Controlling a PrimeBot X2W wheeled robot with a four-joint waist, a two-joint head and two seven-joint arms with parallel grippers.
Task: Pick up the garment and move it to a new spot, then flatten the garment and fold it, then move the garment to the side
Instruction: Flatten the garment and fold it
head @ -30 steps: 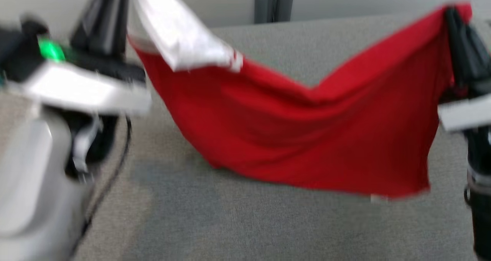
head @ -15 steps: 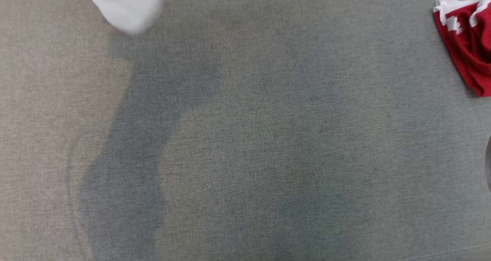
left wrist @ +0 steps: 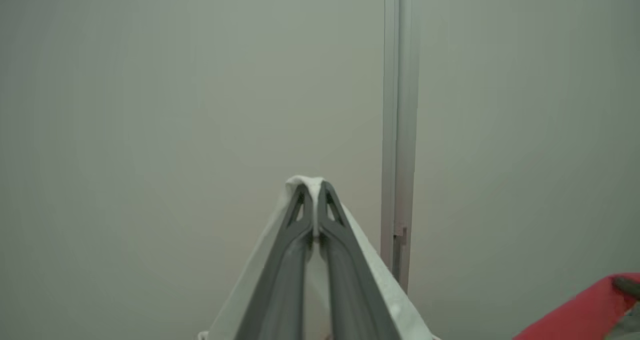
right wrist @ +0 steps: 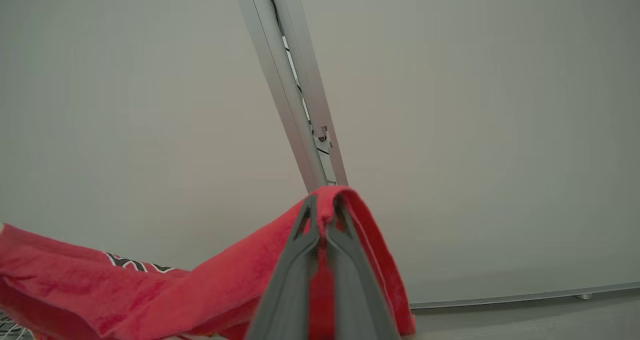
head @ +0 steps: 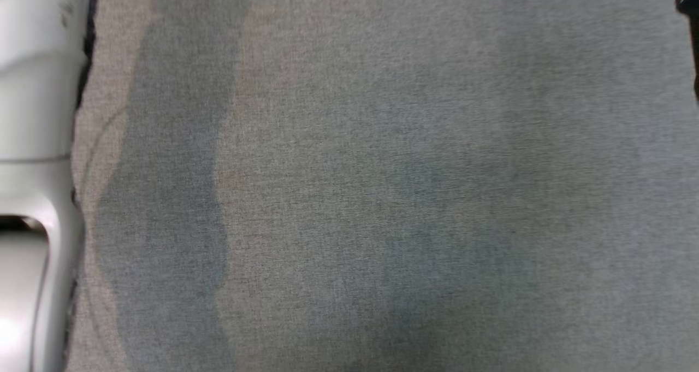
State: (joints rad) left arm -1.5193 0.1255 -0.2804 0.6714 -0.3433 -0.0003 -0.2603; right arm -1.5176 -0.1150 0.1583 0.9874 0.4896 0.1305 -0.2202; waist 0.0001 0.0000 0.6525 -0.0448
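The left gripper (left wrist: 315,190) pinches the white part of the red-and-white cloth garment (right wrist: 215,280); the right gripper (right wrist: 325,206) clamps its red edge.

Garment (right wrist: 150,290) is soft red cloth; table surface (head: 382,197) looks matt, perhaps woven.

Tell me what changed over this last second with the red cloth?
The head camera swung down, now facing the grey surface and a pale forearm. Nothing was let go: the left pincer still holds the garment by white cloth, the right pincer by red.
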